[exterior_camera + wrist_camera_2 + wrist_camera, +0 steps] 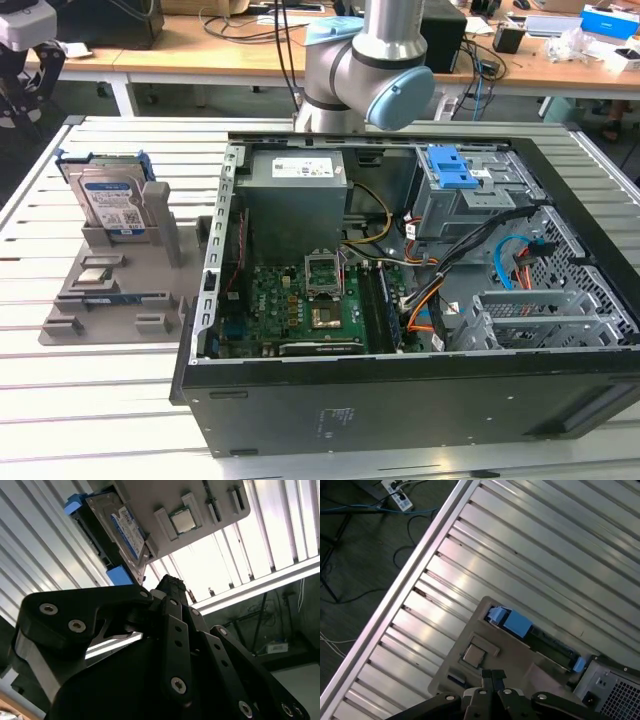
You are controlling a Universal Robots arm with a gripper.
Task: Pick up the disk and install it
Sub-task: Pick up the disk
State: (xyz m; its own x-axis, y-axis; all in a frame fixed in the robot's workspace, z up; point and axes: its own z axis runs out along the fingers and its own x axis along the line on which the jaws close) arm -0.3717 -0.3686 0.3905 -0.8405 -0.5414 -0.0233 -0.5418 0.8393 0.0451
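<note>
Slatted aluminium table (60,400) carries the whole set-up, with wooden workbenches (250,55) and loose cables behind it. Exterior view: the grey arm (370,70) rises behind an open computer case (400,410), in which a green motherboard (300,300) lies flat and a blue-topped grey drive cage (450,175) sits towards the exterior view's right. On the exterior view's left, apart from the case, rests a grey fixture tray (110,295). The disk (115,200) stands upright on edge in the tray's far slot, its white and blue label facing the viewer and its blue rails showing at the sides. A small square silver chip (97,277) lies flat in a pocket just in front of it. Second wrist view: the black gripper (171,582) fills the foreground, its jaws drawn together at the tip with nothing between them. Beyond it, well apart, the disk (117,527) sits in its slot with a blue rail (120,575) nearest the tip, and the chip (181,521) lies in the tray (165,495) beside it. First wrist view: the closed fingertips (488,674) of the gripper (493,674) hang over the tray (520,655), clear of it. The disk (547,645) is seen edge-on as a dark strip with blue ends, the chip (474,654) lies between it and the tip, a corner of the case (610,685) stands beside the tray, and a dark floor with a power strip (400,500) lies past the table edge.
</note>
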